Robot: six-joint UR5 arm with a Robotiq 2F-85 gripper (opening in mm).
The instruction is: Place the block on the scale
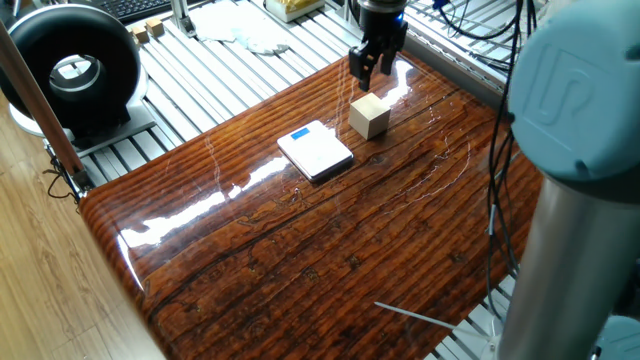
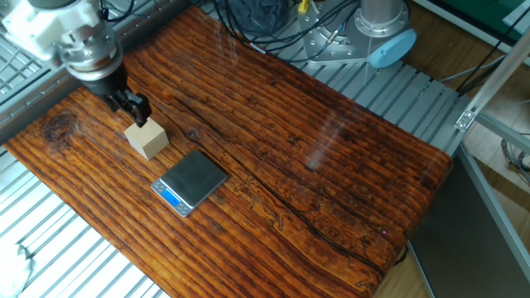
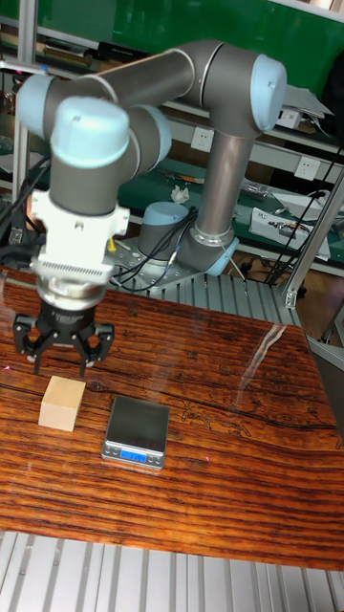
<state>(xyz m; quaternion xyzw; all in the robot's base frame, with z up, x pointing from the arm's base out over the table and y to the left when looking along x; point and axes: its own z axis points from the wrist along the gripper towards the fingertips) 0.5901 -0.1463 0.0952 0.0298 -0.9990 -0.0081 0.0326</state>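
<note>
While the block [image 3: 62, 402] sits on the table [image 1: 330, 250] just beside the scale [image 3: 137, 431], near the table's far edge, the claw [image 3: 59, 360] hangs open above it, gripping nothing. Bare wood spreads beyond the scale.

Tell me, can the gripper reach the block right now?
Probably yes. The open gripper hangs just above the block, nothing sits between them, and the scale lies off to the side.

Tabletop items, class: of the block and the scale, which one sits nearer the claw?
The block, the pale wooden cube. The claw hangs just above it; the flat scale lies farther off beside it.
</note>
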